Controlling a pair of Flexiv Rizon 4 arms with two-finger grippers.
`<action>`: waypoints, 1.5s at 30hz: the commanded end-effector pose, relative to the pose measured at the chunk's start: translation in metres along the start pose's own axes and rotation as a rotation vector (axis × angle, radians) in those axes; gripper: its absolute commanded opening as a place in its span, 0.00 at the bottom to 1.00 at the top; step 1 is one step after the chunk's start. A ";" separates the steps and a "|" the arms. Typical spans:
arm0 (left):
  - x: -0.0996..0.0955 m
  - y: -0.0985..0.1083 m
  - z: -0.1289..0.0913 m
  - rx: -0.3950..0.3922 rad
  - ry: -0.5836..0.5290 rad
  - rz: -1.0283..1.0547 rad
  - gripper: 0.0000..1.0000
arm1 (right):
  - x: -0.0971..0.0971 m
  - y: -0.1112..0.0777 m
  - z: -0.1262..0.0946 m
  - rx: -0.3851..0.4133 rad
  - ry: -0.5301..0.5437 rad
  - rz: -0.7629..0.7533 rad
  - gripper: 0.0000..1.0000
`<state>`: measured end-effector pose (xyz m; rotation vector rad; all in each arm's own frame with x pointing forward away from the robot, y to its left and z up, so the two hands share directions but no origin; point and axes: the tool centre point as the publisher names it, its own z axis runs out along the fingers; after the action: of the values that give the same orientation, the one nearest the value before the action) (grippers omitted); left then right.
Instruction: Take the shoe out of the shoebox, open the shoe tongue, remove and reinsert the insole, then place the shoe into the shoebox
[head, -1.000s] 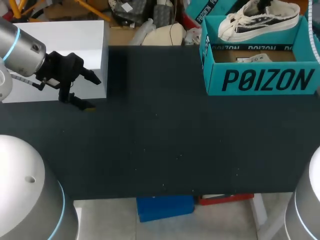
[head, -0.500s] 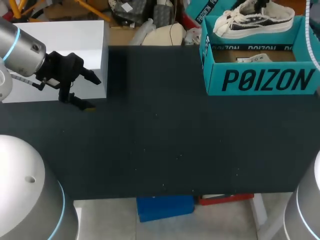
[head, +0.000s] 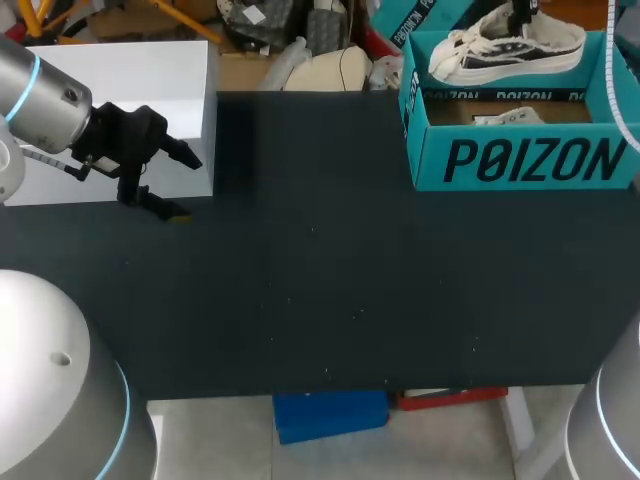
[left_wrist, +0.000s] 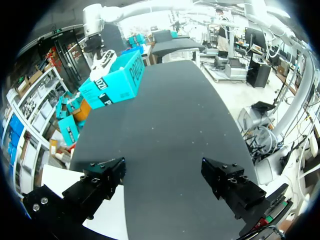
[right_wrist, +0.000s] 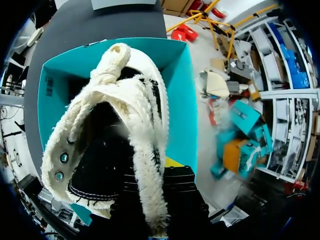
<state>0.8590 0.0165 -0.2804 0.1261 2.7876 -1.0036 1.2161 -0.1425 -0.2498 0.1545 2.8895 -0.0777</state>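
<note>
Compared with one second earlier, the shoe (head: 505, 50) has shifted slightly toward the left arm's side and sits lower and flatter over the shoebox (head: 525, 160). The left arm and left hand (head: 182, 185) are unchanged.

The right hand (right_wrist: 155, 172) grips the shoe by its collar, fingers closed on it from two sides. The shoe hangs above the open box, clear of the rim, toe toward the left arm's side. In the head view only a dark part of the right hand (head: 520, 12) shows at the shoe's top. The left hand (left_wrist: 162, 172) is spread wide with nothing between its fingers. It hovers over the near edge of a white panel (head: 120, 80) at the tabletop's far left.

The shoebox stands at the far right corner of the tabletop (head: 320, 290), its right end near the tabletop's right edge. A broad stretch of dark surface lies between it and the left hand, and all along the near edge.

The shoe is dark canvas with cream frayed trim, a pale sole, cream laces and metal eyelets. The shoebox is teal cardboard, rectangular, with a brown floor on which a pale item lies, its kind not discernible. The tabletop is matte black with fine light specks.
</note>
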 end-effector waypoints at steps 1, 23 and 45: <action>0.001 0.001 0.002 -0.001 -0.005 0.001 1.00 | -0.001 0.000 0.018 -0.019 0.010 -0.005 0.00; 0.001 0.001 0.002 -0.001 -0.005 0.001 1.00 | -0.001 -0.004 0.088 -0.049 0.085 -0.041 0.00; 0.001 0.001 0.002 -0.001 -0.005 0.001 1.00 | 0.012 0.004 0.125 -0.082 0.141 -0.034 0.00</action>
<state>0.8590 0.0165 -0.2804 0.1262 2.7875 -1.0037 1.2273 -0.1470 -0.3695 0.0974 3.0192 0.0472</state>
